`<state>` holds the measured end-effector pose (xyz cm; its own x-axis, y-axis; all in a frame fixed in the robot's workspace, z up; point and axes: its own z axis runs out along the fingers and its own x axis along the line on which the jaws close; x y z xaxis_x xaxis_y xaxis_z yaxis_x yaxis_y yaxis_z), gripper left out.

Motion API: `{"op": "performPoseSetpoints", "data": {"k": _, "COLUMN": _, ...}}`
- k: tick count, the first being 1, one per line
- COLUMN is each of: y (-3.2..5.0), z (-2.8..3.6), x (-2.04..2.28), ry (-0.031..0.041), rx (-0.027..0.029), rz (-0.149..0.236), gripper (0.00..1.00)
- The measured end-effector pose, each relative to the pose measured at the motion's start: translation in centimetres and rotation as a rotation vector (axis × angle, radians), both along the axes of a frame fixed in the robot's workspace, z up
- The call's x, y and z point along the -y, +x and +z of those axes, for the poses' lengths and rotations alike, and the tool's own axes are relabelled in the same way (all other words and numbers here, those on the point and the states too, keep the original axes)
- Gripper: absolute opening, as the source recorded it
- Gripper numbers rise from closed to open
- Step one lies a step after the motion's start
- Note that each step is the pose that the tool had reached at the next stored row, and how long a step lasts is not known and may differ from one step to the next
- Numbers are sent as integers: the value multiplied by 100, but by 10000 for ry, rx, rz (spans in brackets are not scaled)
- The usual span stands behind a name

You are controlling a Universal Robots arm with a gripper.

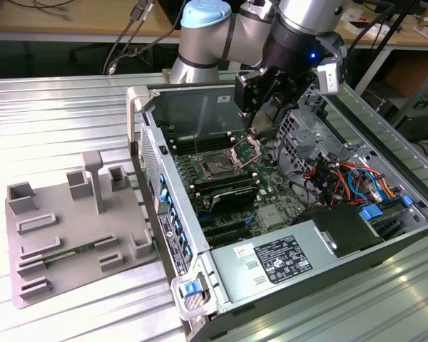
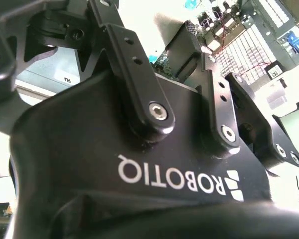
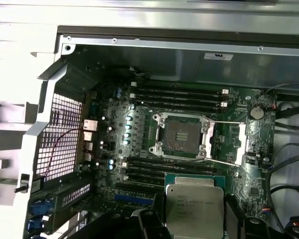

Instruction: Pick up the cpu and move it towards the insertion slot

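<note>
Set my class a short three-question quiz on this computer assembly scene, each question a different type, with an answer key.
1. True or false: the cpu already sits in the insertion slot.
2. Multiple choice: in the exterior view, the grey plastic tray lies A) inside the computer case B) to the case's left C) on the power supply.
3. Fill in: in the first wrist view, the hand carries the ____.

Key: 1 false; 2 B; 3 cpu.
</note>
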<state>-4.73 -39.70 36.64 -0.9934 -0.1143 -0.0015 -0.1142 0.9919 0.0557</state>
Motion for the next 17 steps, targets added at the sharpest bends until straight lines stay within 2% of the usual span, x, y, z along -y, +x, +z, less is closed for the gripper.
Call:
{"op": "performPoseSetpoints", "data": {"k": 13, "y": 104, "z": -55, "x": -27, "ry": 0, "rx": 0, "rz": 0, "gripper": 55}}
{"op": "performPoseSetpoints", "data": {"k": 17, "y": 140, "z": -96, "x": -44, "ry": -1, "rx": -1, "rz": -1, "gripper": 55}}
